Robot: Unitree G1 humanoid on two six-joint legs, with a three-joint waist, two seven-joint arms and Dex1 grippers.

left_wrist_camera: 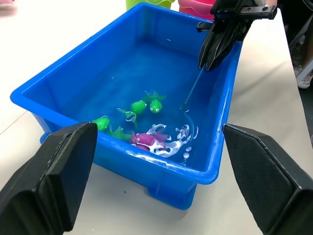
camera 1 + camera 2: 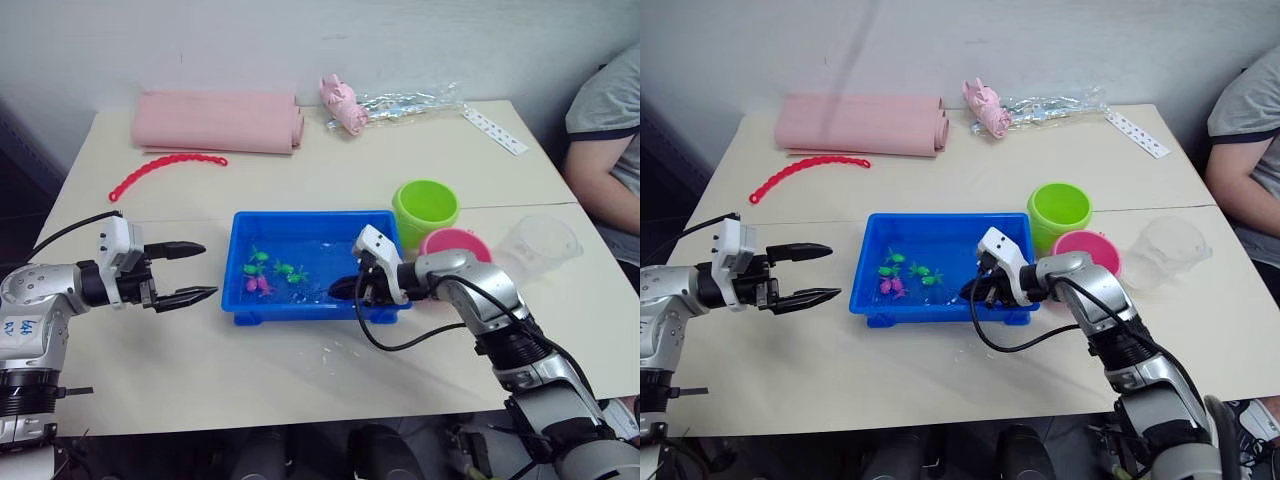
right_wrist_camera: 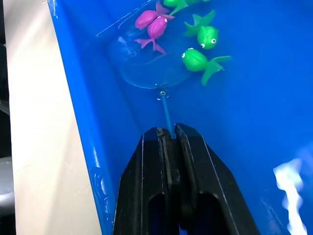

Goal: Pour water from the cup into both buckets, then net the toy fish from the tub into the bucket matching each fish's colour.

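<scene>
The right gripper (image 2: 345,290) was nearest to where I stood, reaching over the near right corner of the tub (image 2: 240,240), its two black fingers (image 3: 195,196) clamped tight on the thin handle of the net (image 3: 154,71). The handle ran down into the water, and the round hoop lay low in the tub just beside two pink fish (image 3: 152,24) and two green fish (image 3: 198,58), none of them inside the hoop.

The left gripper (image 2: 190,270) hung off the tub's left side, apart from it, its fingers spread wide with nothing between them.

The blue tub sat in the middle of the table (image 2: 300,180) with water and a small cluster of fish towards its near left part. Just off its far right corner stood the green bucket (image 2: 425,210), and the pink bucket (image 2: 455,243) stood close beside that, nearer to me, partly behind the right arm. The clear cup (image 2: 540,245) stood to the right of the pink bucket.

Towards the far edge lay a rolled pink mat (image 2: 215,122), a red beaded strip (image 2: 165,168), a pink cloth bundle (image 2: 340,102) and some crinkled clear wrapping (image 2: 410,102). A person (image 2: 605,140) in a grey sleeve sat at the table's right end.
</scene>
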